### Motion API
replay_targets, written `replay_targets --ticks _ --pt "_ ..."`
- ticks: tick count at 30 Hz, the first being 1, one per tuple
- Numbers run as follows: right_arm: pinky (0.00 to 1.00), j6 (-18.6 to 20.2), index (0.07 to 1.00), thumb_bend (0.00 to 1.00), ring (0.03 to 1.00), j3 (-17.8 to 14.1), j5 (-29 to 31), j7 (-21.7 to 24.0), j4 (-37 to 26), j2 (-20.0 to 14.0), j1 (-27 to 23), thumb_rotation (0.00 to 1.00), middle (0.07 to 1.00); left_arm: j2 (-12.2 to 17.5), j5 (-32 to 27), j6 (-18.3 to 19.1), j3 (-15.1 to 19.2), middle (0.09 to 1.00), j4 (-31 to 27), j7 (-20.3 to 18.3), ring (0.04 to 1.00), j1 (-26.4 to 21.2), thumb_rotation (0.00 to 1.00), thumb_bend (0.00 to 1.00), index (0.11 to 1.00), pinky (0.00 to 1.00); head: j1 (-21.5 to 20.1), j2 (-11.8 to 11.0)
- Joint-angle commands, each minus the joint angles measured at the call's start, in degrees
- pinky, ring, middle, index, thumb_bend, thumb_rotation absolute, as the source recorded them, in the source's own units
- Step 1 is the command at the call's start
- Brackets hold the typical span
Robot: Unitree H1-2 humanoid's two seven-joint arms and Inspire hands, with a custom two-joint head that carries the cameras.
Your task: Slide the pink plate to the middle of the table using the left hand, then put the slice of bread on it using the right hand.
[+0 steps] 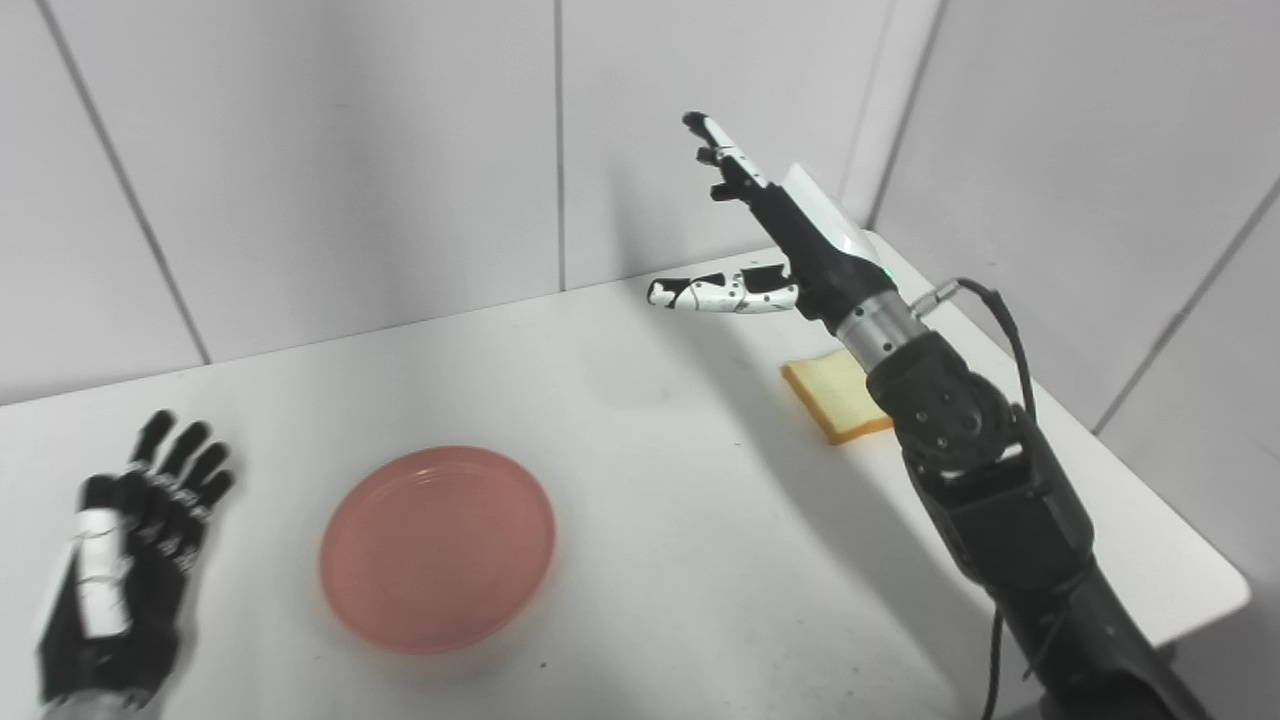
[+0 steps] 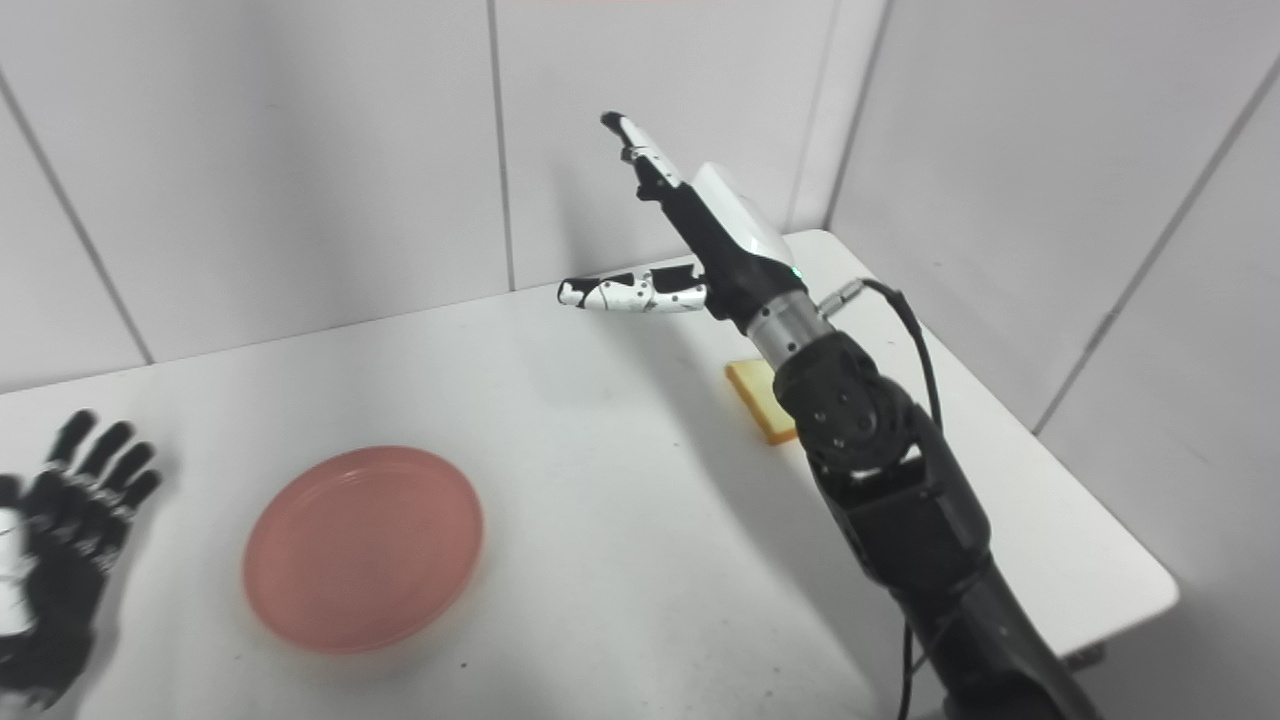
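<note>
Raised in the upper centre of the frame, the right hand (image 1: 775, 235) is spread and holds nothing, well above the slice of bread (image 1: 833, 396) at right of centre. Lower left, the left hand (image 1: 125, 560) lies flat, fingers apart, beside but apart from the pink plate (image 1: 437, 546). Risks: the plate sits left of the table (image 1: 650, 480) middle, so a reach may fall short; a flat slice could slip from the fingers. Much of the bread hides behind the right forearm.
</note>
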Motion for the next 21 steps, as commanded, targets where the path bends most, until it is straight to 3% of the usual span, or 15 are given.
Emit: replay_targets --ticks 1,7,9,17,21 --pt "0.86 2.61 0.992 1.0 0.936 -0.04 -0.54 2.34 -2.09 -3.08 -2.75 0.39 0.976 0.69 -1.45 -1.99 0.42 0.944 -1.66 -1.27 0.935 -0.83 0.89 0.81 0.94 0.93 -0.16 0.11" --pt "0.86 5.03 1.0 1.0 0.949 0.99 -4.18 12.01 -1.11 -9.07 -3.83 0.34 0.975 1.32 -2.4 -1.35 0.29 0.94 -1.81 -2.18 0.93 0.35 0.9 0.79 0.939 0.94 -1.04 0.52" --pt "0.88 5.01 1.0 1.0 0.964 1.37 -4.22 14.98 -0.18 -10.95 -4.23 0.26 0.994 1.45 -2.59 -0.89 0.31 0.933 -2.25 -2.19 0.923 0.62 0.89 0.81 0.932 0.94 -1.18 0.63" --pt "0.88 5.01 1.0 1.0 0.976 4.47 -8.23 23.11 3.43 -17.34 -5.09 0.3 1.0 2.1 -2.85 -1.11 0.33 0.932 -2.64 -1.87 0.922 0.96 0.89 0.81 0.927 0.94 -1.19 1.15" --pt "0.89 4.26 1.0 1.0 0.997 6.06 -8.78 24.83 5.2 -19.57 -5.29 0.32 1.0 2.11 -3.0 -1.21 0.49 0.926 -1.68 -1.78 0.915 0.7 0.88 0.81 0.921 0.91 -1.13 1.21"
